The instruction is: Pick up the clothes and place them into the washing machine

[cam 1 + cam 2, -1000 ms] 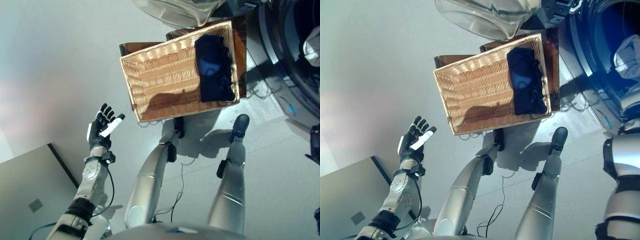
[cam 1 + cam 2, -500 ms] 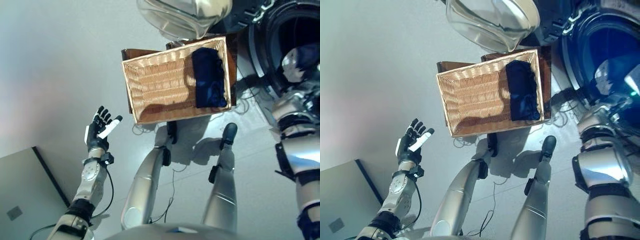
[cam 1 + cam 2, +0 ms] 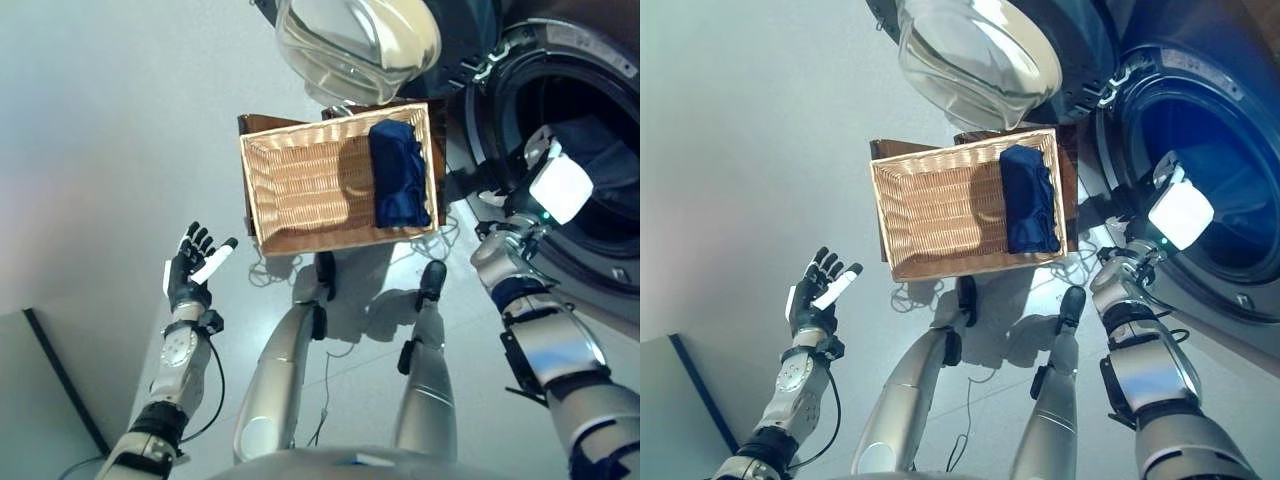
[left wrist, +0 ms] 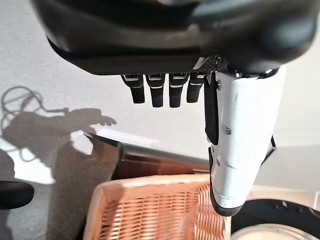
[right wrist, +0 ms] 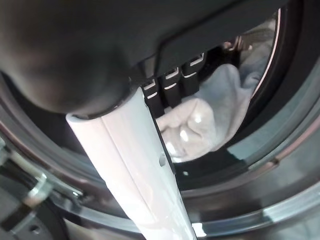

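A dark blue garment lies in the right part of the shallow wicker basket, which rests on the low dark brown box. The washing machine stands to the right with its drum open. My right hand is at the drum's opening, fingers straight, holding nothing. In the right wrist view a pale grey-white garment lies inside the drum past my fingers. My left hand is open and empty, raised over the floor to the left of the basket.
The machine's round glass door hangs open above the basket's far edge. A flat grey panel lies on the floor at the lower left. The basket's corner and the box show in the left wrist view.
The camera has swung toward the machine. My right arm has come into view and reached out to the drum's opening. The left hand and the blue garment have stayed put.
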